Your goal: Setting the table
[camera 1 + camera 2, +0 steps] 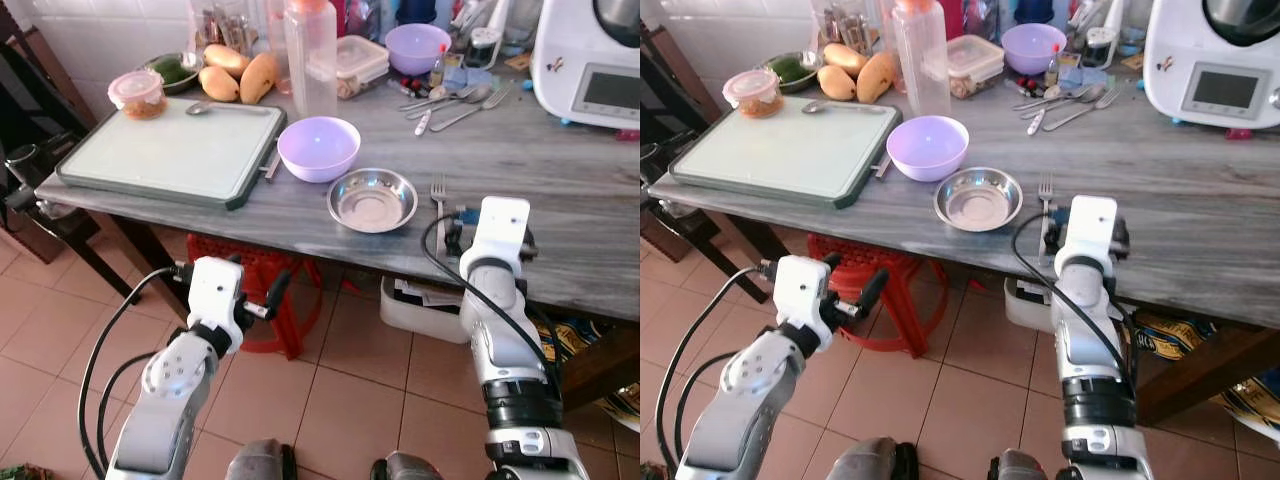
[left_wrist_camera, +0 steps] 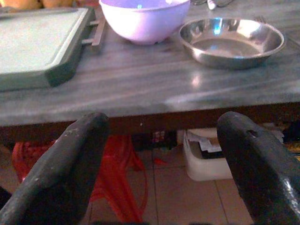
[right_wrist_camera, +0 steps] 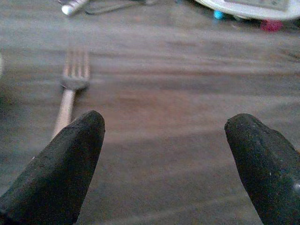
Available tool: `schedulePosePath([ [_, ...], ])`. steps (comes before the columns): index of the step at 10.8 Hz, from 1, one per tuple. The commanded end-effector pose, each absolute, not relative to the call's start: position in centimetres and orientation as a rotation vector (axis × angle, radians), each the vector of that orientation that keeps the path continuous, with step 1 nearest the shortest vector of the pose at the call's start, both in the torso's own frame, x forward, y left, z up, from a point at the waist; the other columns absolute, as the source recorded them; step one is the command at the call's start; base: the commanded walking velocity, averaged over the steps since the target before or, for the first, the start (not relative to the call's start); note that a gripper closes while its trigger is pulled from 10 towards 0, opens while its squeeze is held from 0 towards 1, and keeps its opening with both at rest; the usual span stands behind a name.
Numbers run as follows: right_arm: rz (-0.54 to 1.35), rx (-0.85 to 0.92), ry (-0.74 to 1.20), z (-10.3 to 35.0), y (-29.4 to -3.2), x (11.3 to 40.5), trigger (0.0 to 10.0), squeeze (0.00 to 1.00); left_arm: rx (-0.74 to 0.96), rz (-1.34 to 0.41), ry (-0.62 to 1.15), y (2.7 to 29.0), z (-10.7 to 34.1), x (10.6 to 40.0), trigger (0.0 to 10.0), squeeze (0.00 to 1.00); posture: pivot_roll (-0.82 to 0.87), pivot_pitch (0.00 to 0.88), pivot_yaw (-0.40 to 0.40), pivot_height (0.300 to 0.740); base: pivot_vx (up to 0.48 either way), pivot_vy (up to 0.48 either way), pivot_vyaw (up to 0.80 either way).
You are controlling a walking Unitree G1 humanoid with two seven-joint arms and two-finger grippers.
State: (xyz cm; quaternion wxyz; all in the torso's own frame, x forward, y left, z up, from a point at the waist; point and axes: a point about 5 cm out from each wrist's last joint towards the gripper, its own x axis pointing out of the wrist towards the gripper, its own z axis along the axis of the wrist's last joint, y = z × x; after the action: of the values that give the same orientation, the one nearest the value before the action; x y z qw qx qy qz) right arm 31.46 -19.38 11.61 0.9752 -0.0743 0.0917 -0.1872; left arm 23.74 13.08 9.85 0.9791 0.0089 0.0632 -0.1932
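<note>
1. The right gripper (image 3: 164,164) hangs low over the table (image 1: 560,170) at its near edge, with its fingers (image 3: 61,164) spread wide apart and nothing between them.
2. The fork (image 3: 70,91) lies flat on the table, just ahead of the gripper and off to its left-finger side, tines pointing away from the robot. Its handle runs back towards that finger, which covers the end in the wrist view.
3. The steel dish (image 1: 372,198) sits just beyond the fork, farther to the gripper's left, and the lilac bowl (image 1: 318,147) is behind that.
4. The left gripper (image 2: 159,159) is held just off the table's near edge, in front of the dish and bowl, fingers also wide apart and empty.
5. Handling, as I judge it: the fork is thin, stiff metal, light and not fragile, but smooth and lying flush on a hard top, so it is likely to skid or pivot when pinched.
6. The best hold looks to be across the narrow handle near its middle, fingers straddling it from above. The tines are a poor place to pinch, and a grip at the far end would let the fork swing.
</note>
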Motion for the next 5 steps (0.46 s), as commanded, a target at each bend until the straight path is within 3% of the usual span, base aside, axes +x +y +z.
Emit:
schedulePosePath([
  [1,-0.393,-0.144,0.207,11.44,-19.43,31.28,10.0,0.0,0.025,-0.379,0.127,13.4,10.07,23.53,10.0,0.0,0.03,0.01,0.077,0.74,0.0,0.0,0.0],
  [5,-0.408,-0.139,0.275,10.8,-19.49,30.96,10.0,0.0,0.029,-0.381,0.143,13.7,10.14,23.05,10.0,0.0,0.04,0.041,0.084,0.74,0.0,0.0,0.0],
])
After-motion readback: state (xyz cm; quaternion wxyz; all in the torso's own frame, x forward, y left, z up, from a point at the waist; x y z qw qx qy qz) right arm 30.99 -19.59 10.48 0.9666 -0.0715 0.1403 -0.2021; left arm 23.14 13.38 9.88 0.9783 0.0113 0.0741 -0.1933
